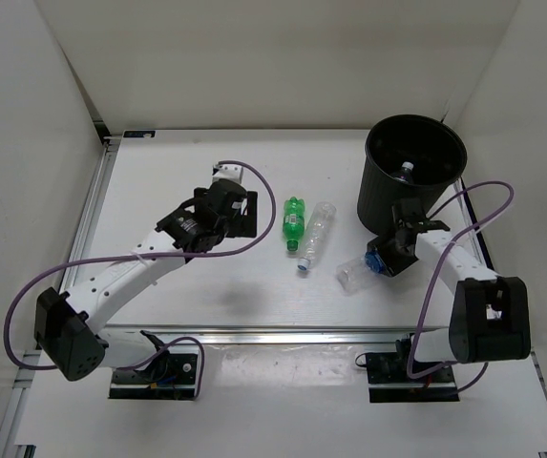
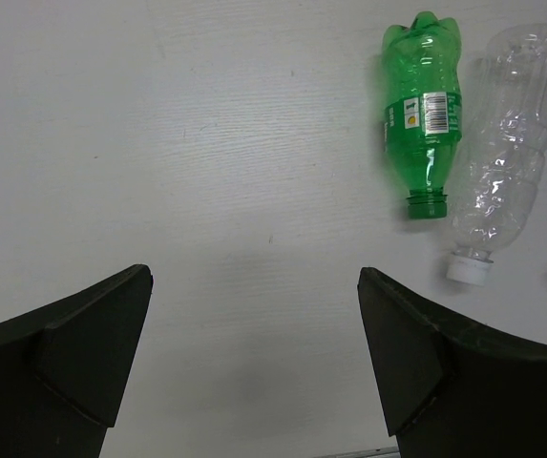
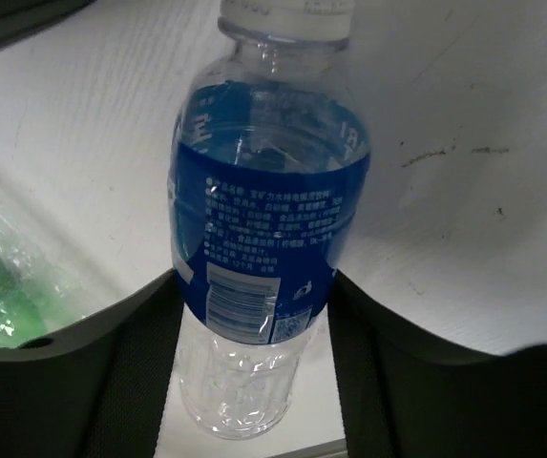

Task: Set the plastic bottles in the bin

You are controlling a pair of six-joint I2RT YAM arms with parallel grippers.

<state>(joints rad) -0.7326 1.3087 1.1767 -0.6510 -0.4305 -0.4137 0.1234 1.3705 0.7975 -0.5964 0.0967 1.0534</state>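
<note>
Blue-labelled bottle point(image 3: 263, 239) lies on table, just near of the bin point(image 1: 378, 205). Long axis runs between the fingers of the right gripper point(image 1: 380, 260), which pinch it at the label. Left gripper point(image 1: 218, 215) spread wide, well left.

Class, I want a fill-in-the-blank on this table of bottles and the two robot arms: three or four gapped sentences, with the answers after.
1. The green bottle has a ___ on its neck.
2. The right gripper straddles the third bottle, whose label is ___.
3. The left gripper stands ___ and holds nothing.
4. The clear bottle beside the green one has a ___ cap.

Missing words: cap, blue, open, white.
</note>
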